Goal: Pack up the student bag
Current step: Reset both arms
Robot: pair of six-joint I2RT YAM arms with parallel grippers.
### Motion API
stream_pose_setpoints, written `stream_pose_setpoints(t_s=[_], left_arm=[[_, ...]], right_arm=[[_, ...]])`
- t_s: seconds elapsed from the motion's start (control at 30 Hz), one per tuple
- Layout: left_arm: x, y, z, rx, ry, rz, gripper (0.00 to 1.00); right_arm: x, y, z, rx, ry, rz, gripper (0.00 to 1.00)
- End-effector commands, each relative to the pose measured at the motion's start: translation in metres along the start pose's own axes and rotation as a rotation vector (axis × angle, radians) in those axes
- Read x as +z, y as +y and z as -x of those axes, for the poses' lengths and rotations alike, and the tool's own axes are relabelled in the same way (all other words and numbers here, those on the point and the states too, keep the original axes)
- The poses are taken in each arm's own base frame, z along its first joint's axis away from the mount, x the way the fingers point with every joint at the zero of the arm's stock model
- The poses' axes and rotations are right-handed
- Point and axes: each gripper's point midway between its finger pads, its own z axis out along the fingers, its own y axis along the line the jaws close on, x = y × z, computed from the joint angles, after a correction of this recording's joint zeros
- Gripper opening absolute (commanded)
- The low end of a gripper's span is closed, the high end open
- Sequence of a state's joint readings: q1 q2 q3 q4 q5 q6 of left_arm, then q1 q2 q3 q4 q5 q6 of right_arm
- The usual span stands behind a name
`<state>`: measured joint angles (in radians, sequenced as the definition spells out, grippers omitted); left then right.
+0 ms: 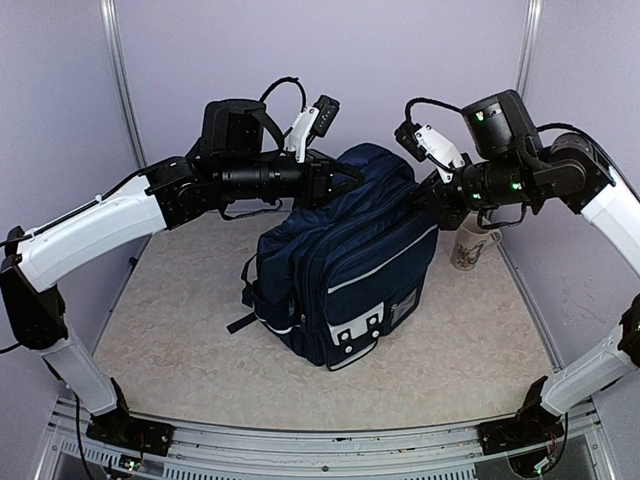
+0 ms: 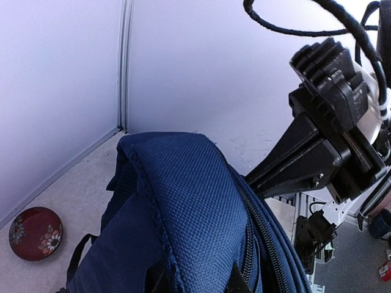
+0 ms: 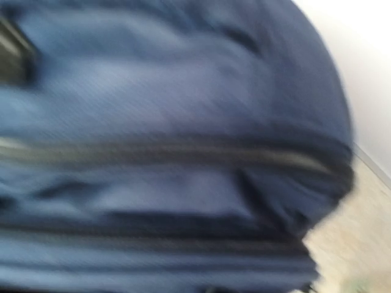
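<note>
At the near edge of the table (image 1: 180, 330), bolted side by side, the two arm bases (image 1: 120, 432). Just beyond, at mid-table, the student bag (image 1: 345, 270): standing upright, navy, with its white-patched front pocket turned toward the near right and dark straps trailing at its left foot. Higher up, at the bag's top left, the left gripper (image 1: 348, 176), reaching in level from the left. In its wrist view, only two dark fingertips (image 2: 234, 279) at the bottom edge, set either side of the bag's padded top ridge with fabric between them; cannot tell whether clamped on it or merely straddling. At the top right, the right gripper (image 1: 422, 197), coming in from the opposite side, its tip touching the bag beside a zip line. Looks narrowed to a wedge from the left wrist view, yet cannot tell if pressed together or pinching anything; its own wrist view gives only blurred blue cloth and zips. Farther back on the right, just behind the bag, a white patterned mug (image 1: 470, 245). Behind the bag, near the back wall (image 2: 61, 91), a red flowered bowl (image 2: 35, 233).
</note>
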<state>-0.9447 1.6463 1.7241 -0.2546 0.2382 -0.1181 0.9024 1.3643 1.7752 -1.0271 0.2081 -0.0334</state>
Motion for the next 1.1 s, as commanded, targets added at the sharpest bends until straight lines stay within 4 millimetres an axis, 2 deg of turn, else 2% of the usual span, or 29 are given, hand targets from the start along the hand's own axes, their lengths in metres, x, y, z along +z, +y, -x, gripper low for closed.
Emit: stream_pose_setpoints(t_s=[0.0,0.1,0.2,0.27,0.4,0.5,0.57,0.7,0.83,0.93,1.0,1.03,1.07], left_arm=[[-0.011,-0.013,0.034,-0.007,-0.131,-0.075,0.00],[-0.010,-0.014,0.038,-0.012,-0.142,-0.081,0.00],[-0.009,-0.012,0.040,-0.024,-0.154,-0.077,0.00],[-0.011,-0.009,0.043,-0.037,-0.169,-0.072,0.00],[-0.016,-0.002,0.052,-0.063,-0.206,-0.048,0.00],[-0.019,0.006,0.057,-0.084,-0.225,-0.023,0.00],[-0.025,0.009,0.060,-0.095,-0.234,-0.004,0.00],[-0.050,0.015,0.068,-0.095,-0.285,0.064,0.00],[-0.075,0.008,0.073,-0.106,-0.317,0.062,0.00],[-0.088,-0.021,0.075,-0.101,-0.329,-0.019,0.00],[-0.094,-0.048,0.073,-0.082,-0.333,-0.100,0.03],[-0.096,-0.065,0.071,-0.059,-0.332,-0.162,0.14],[-0.097,-0.080,0.066,-0.033,-0.321,-0.221,0.30]], right_arm=[[0.000,0.045,0.043,0.016,-0.174,0.231,0.00],[-0.009,0.076,0.070,0.005,-0.287,0.361,0.00],[-0.016,0.102,0.088,-0.008,-0.367,0.472,0.00],[-0.017,0.124,0.094,-0.019,-0.406,0.563,0.00],[-0.011,0.166,0.094,-0.090,-0.404,0.687,0.00],[-0.022,0.187,0.102,-0.127,-0.442,0.778,0.00],[-0.025,0.174,0.112,-0.100,-0.458,0.715,0.00],[-0.029,0.110,0.118,-0.001,-0.501,0.516,0.00],[-0.024,0.061,0.113,0.046,-0.494,0.422,0.00],[-0.016,0.032,0.110,0.044,-0.485,0.376,0.00],[-0.012,0.021,0.111,0.026,-0.485,0.382,0.00],[-0.011,0.018,0.112,0.009,-0.490,0.392,0.00],[-0.010,0.018,0.114,-0.011,-0.497,0.411,0.00]])
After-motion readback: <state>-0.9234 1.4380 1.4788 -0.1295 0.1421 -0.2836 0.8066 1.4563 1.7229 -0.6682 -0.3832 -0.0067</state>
